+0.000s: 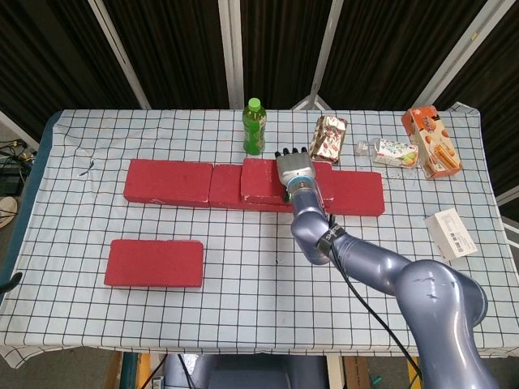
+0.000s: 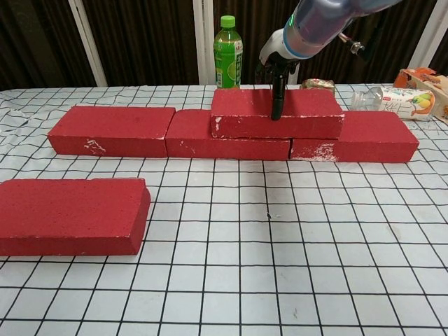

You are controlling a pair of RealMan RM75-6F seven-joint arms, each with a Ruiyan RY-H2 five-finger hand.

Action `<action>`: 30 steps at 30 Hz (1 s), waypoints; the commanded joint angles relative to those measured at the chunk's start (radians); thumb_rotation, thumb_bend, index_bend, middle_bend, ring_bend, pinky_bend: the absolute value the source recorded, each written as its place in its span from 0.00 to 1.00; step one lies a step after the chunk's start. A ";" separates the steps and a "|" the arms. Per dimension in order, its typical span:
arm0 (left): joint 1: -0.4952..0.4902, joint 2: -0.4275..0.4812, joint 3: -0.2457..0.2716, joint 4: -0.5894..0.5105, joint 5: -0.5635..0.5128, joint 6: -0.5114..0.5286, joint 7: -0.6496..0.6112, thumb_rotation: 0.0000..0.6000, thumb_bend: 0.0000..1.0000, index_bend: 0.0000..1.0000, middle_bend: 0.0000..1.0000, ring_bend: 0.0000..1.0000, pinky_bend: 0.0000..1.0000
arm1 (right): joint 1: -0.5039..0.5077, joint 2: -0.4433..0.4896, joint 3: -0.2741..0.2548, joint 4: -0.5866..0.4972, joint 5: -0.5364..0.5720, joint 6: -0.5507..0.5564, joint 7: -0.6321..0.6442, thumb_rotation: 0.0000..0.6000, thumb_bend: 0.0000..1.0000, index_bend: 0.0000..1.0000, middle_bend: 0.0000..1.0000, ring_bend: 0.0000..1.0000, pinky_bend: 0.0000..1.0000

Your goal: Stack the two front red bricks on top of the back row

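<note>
progress: one brick already stacked on the back row, over its middle-right seam | right robot hand is letting go of that stacked brick from above | left: second brick lies flat on tabletop, front-left of row | left robot hand unseen
</note>
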 commanded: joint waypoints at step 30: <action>-0.018 -0.012 0.107 -0.031 0.298 0.005 -0.206 1.00 0.16 0.07 0.01 0.00 0.05 | -1.299 0.650 -0.128 -0.793 -1.851 0.713 1.217 1.00 0.19 0.00 0.00 0.00 0.00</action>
